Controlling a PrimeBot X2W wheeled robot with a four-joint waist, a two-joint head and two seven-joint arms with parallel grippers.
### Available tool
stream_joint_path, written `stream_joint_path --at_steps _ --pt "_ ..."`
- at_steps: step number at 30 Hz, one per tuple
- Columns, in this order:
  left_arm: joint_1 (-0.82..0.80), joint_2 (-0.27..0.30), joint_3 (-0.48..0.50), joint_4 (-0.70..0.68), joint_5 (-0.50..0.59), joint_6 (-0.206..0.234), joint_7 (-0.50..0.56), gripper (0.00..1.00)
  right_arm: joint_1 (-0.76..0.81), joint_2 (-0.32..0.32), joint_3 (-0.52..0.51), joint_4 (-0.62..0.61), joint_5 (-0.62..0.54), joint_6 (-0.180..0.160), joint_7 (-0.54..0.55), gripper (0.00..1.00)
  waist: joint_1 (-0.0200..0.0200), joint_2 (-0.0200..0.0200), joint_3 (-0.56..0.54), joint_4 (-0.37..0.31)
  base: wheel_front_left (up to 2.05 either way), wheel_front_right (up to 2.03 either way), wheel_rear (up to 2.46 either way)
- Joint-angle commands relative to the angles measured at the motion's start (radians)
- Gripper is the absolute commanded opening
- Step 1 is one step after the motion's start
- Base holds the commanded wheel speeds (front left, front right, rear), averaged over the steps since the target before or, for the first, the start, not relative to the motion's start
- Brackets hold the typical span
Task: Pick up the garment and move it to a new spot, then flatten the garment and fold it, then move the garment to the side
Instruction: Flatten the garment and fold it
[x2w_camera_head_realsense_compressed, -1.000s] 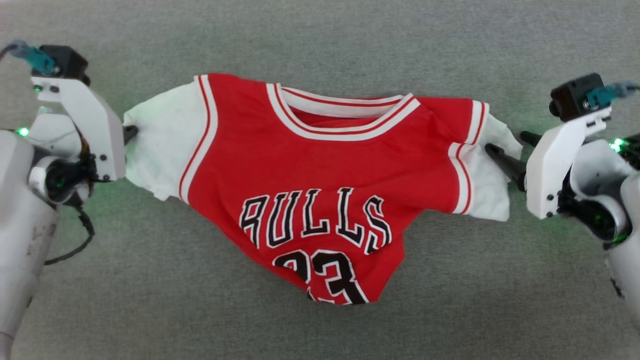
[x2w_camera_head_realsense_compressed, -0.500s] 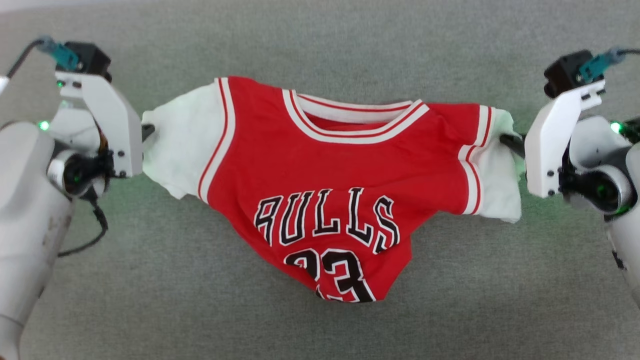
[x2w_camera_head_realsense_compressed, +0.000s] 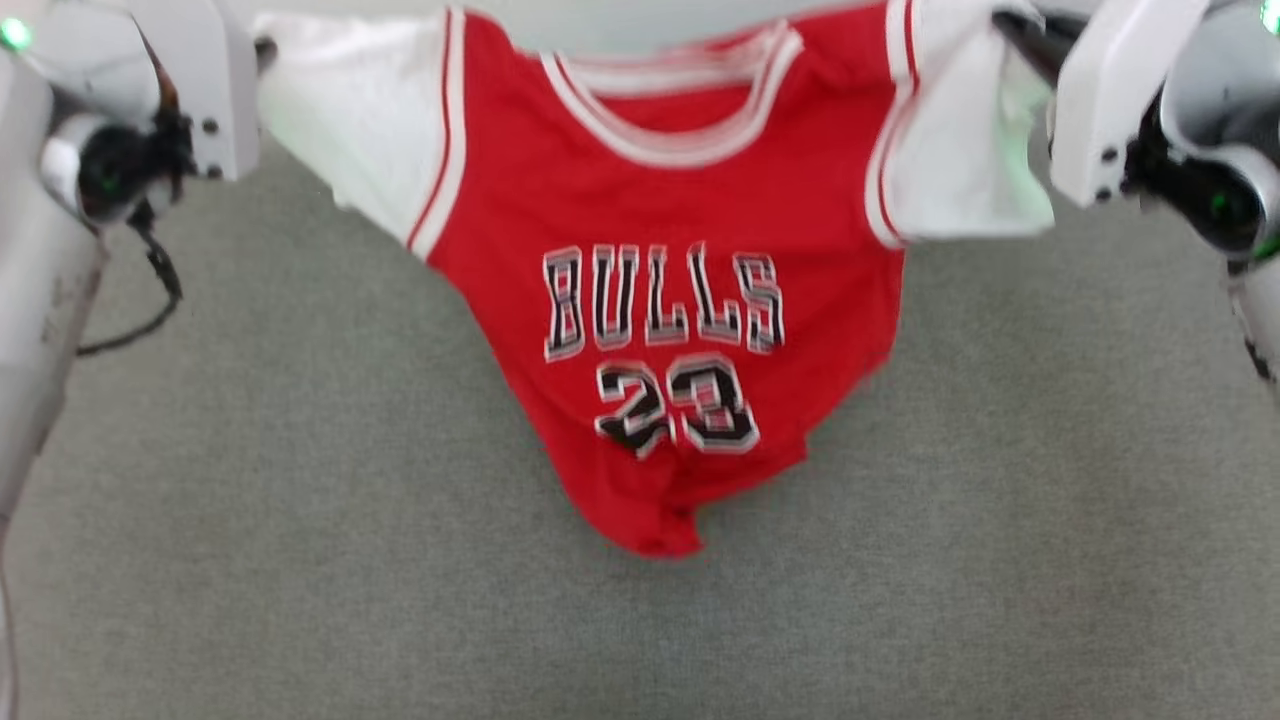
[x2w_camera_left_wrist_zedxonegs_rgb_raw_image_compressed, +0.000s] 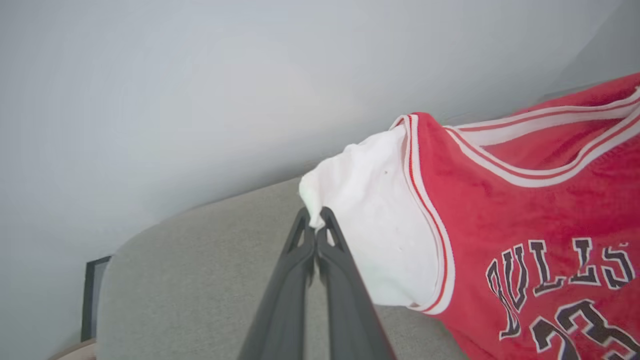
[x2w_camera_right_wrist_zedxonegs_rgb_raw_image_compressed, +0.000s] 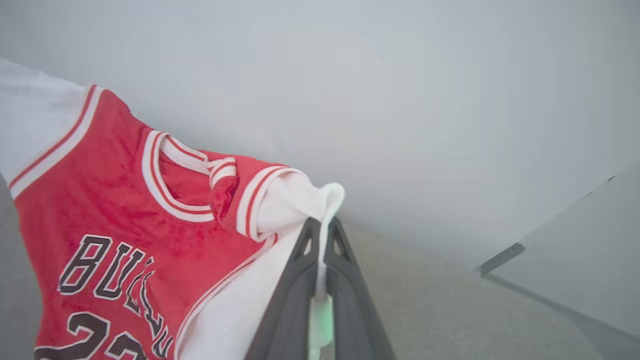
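Worktop (x2w_camera_head_realsense_compressed: 300, 560) in grey, felt-like cloth takes up the lower part of the head view. Above it the garment (x2w_camera_head_realsense_compressed: 660, 200) hangs across the top of the frame, slung between the two arms. Its red body sags to a crumpled point at lower centre. The picture is blurred, so I cannot tell whether that tip brushes the worktop.

The white sleeve at upper left (x2w_camera_head_realsense_compressed: 350, 110) and the one at upper right (x2w_camera_head_realsense_compressed: 960, 150) carry the load. In its wrist view the left gripper (x2w_camera_left_wrist_zedxonegs_rgb_raw_image_compressed: 316, 220) has its jaws clenched on a pinch of the sleeve's outer edge. The right gripper (x2w_camera_right_wrist_zedxonegs_rgb_raw_image_compressed: 322, 230) is likewise clamped on a fold of the other sleeve, with a strip of white cloth trailing down between the fingers.

The garment looks light and wholly limp: it drapes, bunches and swings, as the smeared "BULLS" lettering (x2w_camera_head_realsense_compressed: 665, 300) suggests. A small pinch of thin cloth could slip under a tug. Sleeve ends or shoulder seams are the sensible holds, since they spread the body wide, ready to lay flat.
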Motion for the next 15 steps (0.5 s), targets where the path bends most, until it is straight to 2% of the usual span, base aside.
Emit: stream_joint_path --at_steps 1,8,15 --pt "-0.025 0.001 -0.006 0.005 0.014 -0.001 -0.013 0.0 -0.035 0.002 0.028 0.018 0.011 -0.001 -0.033 0.0 0.0 0.0 -0.077 -0.005 0.0 0.0 0.0" --pt "-0.128 -0.003 -0.028 0.024 0.047 -0.001 -0.068 0.0 -0.2 0.023 0.15 0.141 0.045 -0.001 -0.238 0.0 0.0 0.0 -0.167 -0.016 0.0 0.0 0.0" --pt "-0.207 0.002 -0.047 0.03 0.048 -0.001 -0.112 0.0 -0.322 0.03 0.254 0.255 0.108 -0.001 -0.36 0.0 0.0 0.0 -0.214 -0.016 0.0 0.0 0.0"
